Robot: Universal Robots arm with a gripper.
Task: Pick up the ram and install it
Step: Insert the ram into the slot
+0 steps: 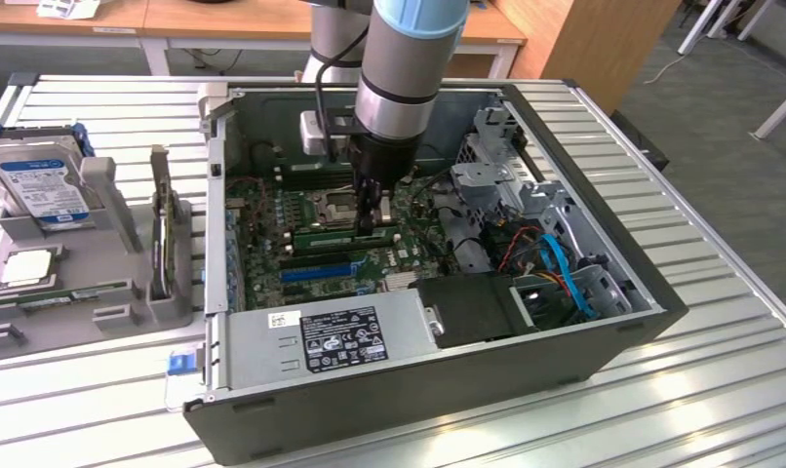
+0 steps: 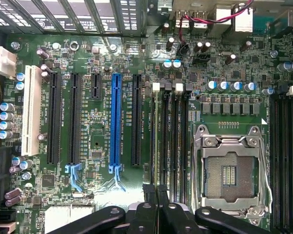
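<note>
Green ram [image 1: 331, 238] stands on edge inside the open PC case [image 1: 432, 409], at the memory slots [image 2: 172, 136] beside the empty CPU socket [image 2: 229, 170]. Fingers [image 2: 149, 195] pinch its top edge. Hard drive [image 1: 42, 185] sits on the counter [image 1: 731, 390], at the exterior view's left.

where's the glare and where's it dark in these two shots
Exterior view: strong glare on the ribbed metal table at that view's lower right, the computer case interior darker. Wrist view: a bright glare patch on the motherboard just left of the fingers, small glints on the processor socket frame.
</note>
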